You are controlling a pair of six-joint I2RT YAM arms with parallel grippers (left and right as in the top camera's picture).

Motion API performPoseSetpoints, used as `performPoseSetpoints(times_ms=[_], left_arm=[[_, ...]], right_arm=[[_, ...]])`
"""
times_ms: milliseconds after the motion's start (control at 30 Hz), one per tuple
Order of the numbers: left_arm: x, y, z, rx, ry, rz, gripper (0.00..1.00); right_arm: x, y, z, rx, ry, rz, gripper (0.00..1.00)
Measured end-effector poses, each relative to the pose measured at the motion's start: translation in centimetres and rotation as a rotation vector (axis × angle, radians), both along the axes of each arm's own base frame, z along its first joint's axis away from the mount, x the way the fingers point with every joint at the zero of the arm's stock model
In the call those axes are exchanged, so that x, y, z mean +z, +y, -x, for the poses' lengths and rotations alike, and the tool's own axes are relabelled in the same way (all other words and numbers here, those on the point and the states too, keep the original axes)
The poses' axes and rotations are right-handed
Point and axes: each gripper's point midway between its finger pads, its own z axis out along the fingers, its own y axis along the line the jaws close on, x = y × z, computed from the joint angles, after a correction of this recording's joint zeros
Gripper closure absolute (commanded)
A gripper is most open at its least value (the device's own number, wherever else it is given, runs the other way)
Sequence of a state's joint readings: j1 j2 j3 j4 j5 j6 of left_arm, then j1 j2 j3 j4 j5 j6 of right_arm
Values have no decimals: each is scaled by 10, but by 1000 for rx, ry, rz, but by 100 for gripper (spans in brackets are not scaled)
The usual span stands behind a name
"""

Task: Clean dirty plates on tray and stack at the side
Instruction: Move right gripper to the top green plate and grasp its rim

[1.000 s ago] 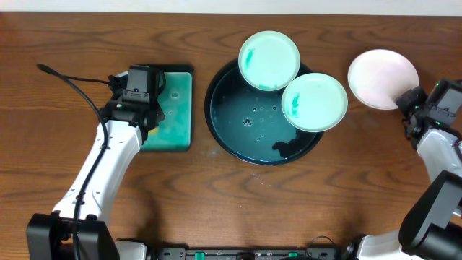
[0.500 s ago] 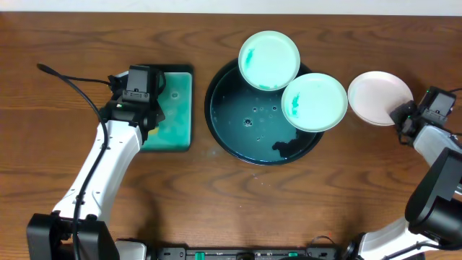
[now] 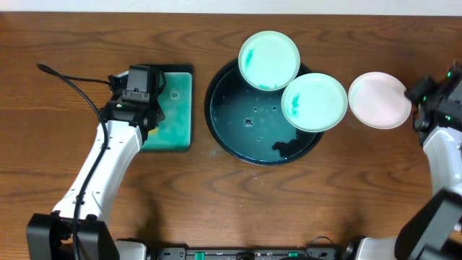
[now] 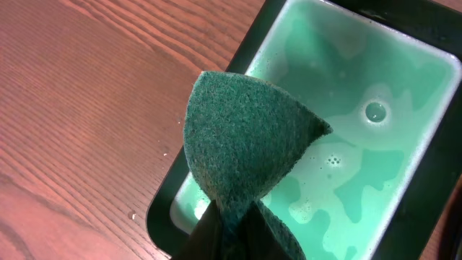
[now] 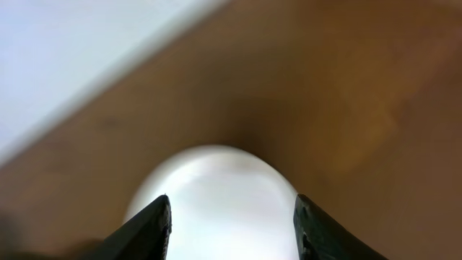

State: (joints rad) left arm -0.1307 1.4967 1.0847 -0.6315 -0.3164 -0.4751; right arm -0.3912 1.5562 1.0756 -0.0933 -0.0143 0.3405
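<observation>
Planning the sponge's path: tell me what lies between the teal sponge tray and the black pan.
Nothing but bare wood table, as the overhead view shows: a narrow strip of it separates the sponge tray from the black pan.

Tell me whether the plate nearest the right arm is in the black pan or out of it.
Out: the plate lies on the wood tabletop right of the black pan, not on its rim.

A green sponge (image 4: 245, 152) hangs over a rectangular teal tray (image 4: 393, 79) of soapy water.
</observation>
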Motion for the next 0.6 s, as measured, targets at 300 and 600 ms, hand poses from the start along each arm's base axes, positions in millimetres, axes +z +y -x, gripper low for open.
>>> performPoseSetpoints(times_ms=[300,600], left_arm=[[0,0,0,0,0,0,93],[0,0,0,0,0,0,93]], right_arm=[[20,167,-46,531,162,111,24],[-27,247,-118,773,293,195,26]])
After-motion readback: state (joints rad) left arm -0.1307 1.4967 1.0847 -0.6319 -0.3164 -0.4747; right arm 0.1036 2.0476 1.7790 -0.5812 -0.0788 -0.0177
